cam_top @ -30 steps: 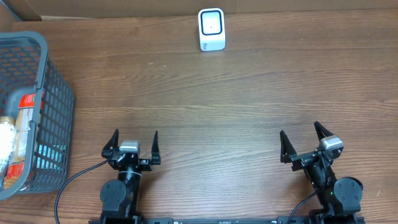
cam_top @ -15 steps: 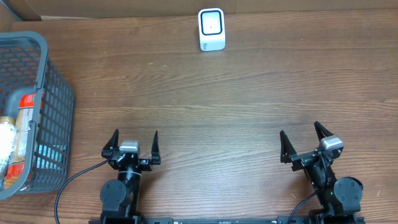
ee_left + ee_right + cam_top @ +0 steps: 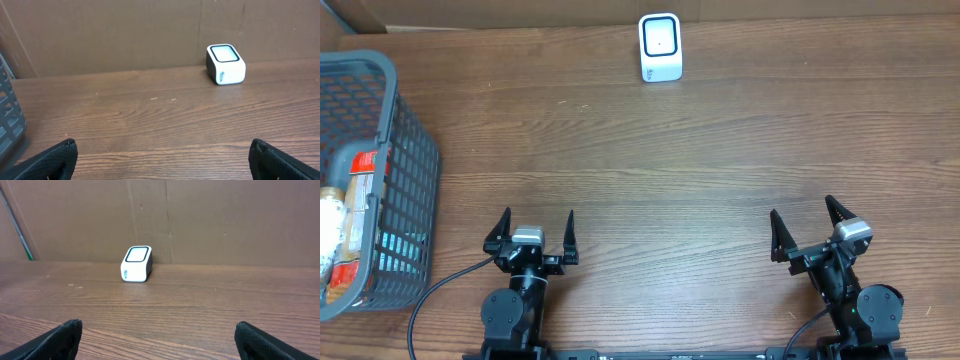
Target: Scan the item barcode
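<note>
Packaged item [image 3: 358, 185], the red-and-tan one, sat down in the grey mesh basket [image 3: 412, 150] at the far left edge of the wooden surface [image 3: 650, 150]. It lay right beside a paler pack [image 3: 328, 220] that the frame edge cut off. Honestly, you couldn't make out a barcode on either from overhead, too small and half hidden by the basket wall.

Moving right, your left gripper [image 3: 537, 214] was parked near the front edge, well apart from the basket, with its fingers spread wide and nothing between them. A black cable [image 3: 430, 300] looped off the left arm's base toward the basket side. From the left wrist camera you got the two dark fingertips in the bottom corners, plus a sliver of basket mesh at the left and the white scanner at the back.

Further right and way at the back, the white scanner [image 3: 660, 46] stood upright against the cardboard wall [image 3: 200, 220], its dark-framed window facing up and forward. It was touching nothing else and was well apart from both arms.

Over on the right, your right gripper [image 3: 802, 207] was also near the front edge, turned a bit at an angle, with its fingers fully spread and empty too.
</note>
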Action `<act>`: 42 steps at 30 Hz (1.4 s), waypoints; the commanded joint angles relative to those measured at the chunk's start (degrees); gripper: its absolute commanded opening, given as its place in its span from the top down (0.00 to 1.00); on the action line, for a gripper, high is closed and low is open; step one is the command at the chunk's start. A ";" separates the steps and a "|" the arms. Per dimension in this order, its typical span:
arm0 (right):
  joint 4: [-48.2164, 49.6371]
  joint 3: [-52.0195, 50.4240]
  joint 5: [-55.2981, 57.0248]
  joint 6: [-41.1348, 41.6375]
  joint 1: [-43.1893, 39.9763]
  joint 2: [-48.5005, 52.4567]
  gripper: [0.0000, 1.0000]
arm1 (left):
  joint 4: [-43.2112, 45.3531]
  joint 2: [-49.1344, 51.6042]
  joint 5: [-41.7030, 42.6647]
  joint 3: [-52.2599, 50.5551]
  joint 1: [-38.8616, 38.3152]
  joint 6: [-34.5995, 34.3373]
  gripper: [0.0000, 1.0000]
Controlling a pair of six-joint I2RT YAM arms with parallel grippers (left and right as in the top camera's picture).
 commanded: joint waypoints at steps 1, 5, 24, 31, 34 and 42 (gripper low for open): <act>0.31 -0.61 0.33 0.22 0.48 -0.63 0.00 | 0.24 -0.52 -0.26 0.68 0.15 0.90 0.00; 0.31 -0.61 0.33 0.22 0.48 -0.63 0.00 | -0.33 -0.52 -0.02 1.03 0.15 0.44 0.00; 0.31 -0.61 0.31 0.20 0.48 -0.63 0.00 | -9.01 5.16 2.43 16.17 0.15 0.48 0.00; 0.31 -0.61 0.31 0.22 0.48 -0.63 0.00 | -10.56 19.43 7.17 28.04 0.15 0.46 0.00; 0.31 -0.61 0.33 0.22 0.48 -0.63 0.00 | -15.21 28.72 7.96 37.18 0.15 0.46 0.00; 0.31 -0.61 0.33 0.22 0.48 -0.63 0.00 | -44.22 56.57 8.28 73.83 0.17 2.05 0.00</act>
